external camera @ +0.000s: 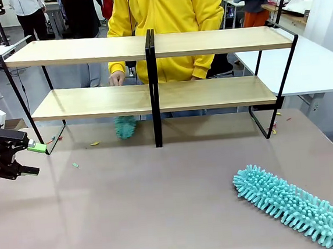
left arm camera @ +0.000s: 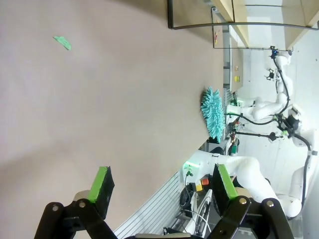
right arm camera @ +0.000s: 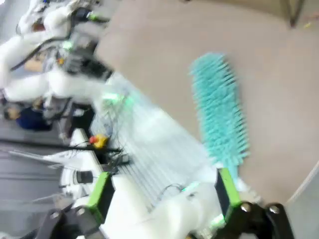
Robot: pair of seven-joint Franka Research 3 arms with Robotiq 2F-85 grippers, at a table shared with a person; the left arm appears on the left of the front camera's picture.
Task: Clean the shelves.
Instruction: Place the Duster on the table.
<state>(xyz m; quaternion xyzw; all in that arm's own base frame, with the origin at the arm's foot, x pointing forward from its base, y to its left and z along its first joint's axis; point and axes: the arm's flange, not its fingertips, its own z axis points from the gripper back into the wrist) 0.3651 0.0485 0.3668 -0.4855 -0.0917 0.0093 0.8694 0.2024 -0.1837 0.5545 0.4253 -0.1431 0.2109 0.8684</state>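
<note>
The shelves (external camera: 94, 101) stand across the far half of the table, two light-wood boards on a black frame with a central post (external camera: 153, 90). A person in a yellow top stands behind them, one hand (external camera: 116, 78) at the lower board's far edge. A teal duster head (external camera: 126, 127) shows under that board. A long teal fluffy duster (external camera: 296, 206) lies at the front right, also the duster (left arm camera: 213, 113) and the duster (right arm camera: 219, 109). My left gripper (external camera: 34, 160) hovers at the far left, open and empty, its pads (left arm camera: 102, 184) wide apart. My right gripper (right arm camera: 162, 194) is open above the table's edge near the duster.
Small scraps lie on the tabletop: a green one (external camera: 75, 165), a yellow one (external camera: 94, 143) and a few by the right frame foot (external camera: 272, 128). The shelf frame's foot (left arm camera: 199, 27) is far ahead of my left fingers. White tables flank both sides.
</note>
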